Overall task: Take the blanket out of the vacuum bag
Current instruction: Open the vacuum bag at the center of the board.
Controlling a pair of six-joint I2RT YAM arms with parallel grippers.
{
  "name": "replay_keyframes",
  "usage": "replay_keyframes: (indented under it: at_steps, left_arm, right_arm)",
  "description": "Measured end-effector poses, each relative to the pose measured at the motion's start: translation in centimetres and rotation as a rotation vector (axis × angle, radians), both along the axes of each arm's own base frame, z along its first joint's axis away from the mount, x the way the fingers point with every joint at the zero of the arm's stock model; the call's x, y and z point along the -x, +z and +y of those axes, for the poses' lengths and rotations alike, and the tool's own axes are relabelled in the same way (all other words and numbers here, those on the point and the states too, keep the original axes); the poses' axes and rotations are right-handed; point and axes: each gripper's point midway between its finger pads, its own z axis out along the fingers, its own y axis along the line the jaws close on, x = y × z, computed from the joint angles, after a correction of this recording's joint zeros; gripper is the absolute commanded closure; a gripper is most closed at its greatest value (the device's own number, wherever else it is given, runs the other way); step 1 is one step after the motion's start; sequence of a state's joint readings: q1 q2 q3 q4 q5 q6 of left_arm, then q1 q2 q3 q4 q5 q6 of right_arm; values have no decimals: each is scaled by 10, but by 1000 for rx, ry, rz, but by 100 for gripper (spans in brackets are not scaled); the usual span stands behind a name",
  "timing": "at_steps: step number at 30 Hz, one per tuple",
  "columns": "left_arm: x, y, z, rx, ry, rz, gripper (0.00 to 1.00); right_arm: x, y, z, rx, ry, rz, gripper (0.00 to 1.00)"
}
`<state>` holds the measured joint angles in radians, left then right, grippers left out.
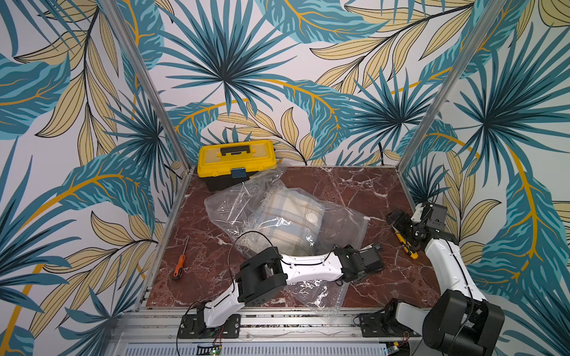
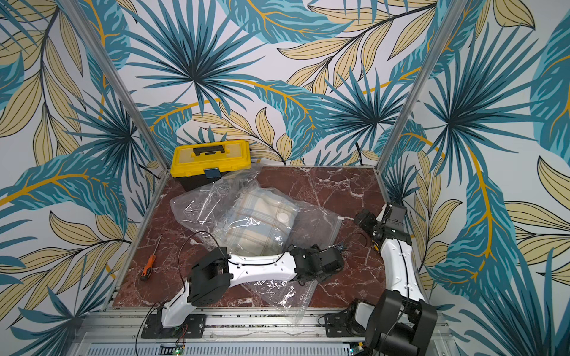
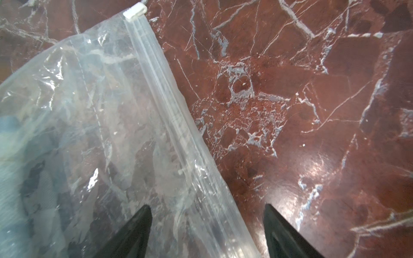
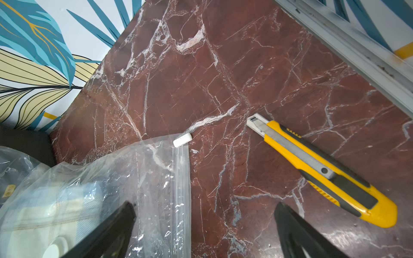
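1. Orange screwdriver (image 1: 179, 265) lies near-left on the counter (image 1: 354, 191)
2. Yellow toolbox (image 1: 236, 158) stands far-left, just behind the vacuum bag (image 1: 234, 206)
3. The bag lies mid-counter, plaid blanket (image 1: 287, 222) inside
4. Left arm (image 1: 308, 265) crosses its near part; left jaws wide, empty, straddling the zip edge (image 3: 169, 107)
5. Right jaws wide, empty, over the bag's right edge near the slider clip (image 4: 182, 140); yellow knife (image 4: 324, 172) just beside

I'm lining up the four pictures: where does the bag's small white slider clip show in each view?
Top view: slider clip at the vacuum bag corner nearest the right arm.
Top view: slider clip at that same corner.
Left wrist: capping the zip-seal strip's far end.
Right wrist: at the strip's end, between bag and utility knife.
Shared landmark: the zip-seal strip.
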<state>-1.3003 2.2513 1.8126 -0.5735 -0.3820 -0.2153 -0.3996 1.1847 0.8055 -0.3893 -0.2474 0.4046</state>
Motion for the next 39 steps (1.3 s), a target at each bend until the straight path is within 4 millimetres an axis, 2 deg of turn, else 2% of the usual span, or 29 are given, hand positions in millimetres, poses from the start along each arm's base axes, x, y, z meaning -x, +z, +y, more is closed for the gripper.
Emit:
replay_keyframes:
  at_steps: [3, 9, 13, 16, 22, 27, 35, 38, 39]
  left_arm:
    - [-7, -13, -1, -35, 35, -17, 21]
    - [-19, -33, 13, -135, 107, -76, 24]
    - [-27, -27, 19, -153, 145, -121, 37]
    - [-30, -23, 23, -163, 158, -144, 40]
    - [-34, -20, 29, -180, 177, -177, 42]
    - [-35, -25, 35, -189, 196, -176, 35]
    - [-33, -21, 30, -138, 193, -131, 32]
    - [-32, -22, 28, -124, 192, -112, 37]
    - [-32, -22, 27, -119, 194, -105, 41]
  right_arm:
    - [0, -2, 3, -12, 13, -3, 1]
    - [0, -3, 5, -22, 25, -12, 0]
    - [0, -4, 6, -30, 31, -15, 0]
    - [-1, -4, 7, -33, 36, -20, 0]
    - [-2, -10, 8, -41, 44, -20, 0]
    - [-2, -17, 11, -58, 50, -3, 0]
    - [-4, -15, 11, -59, 57, -17, 0]
    - [-4, -15, 11, -60, 59, -20, 0]
    - [-4, -15, 12, -60, 59, -19, 0]
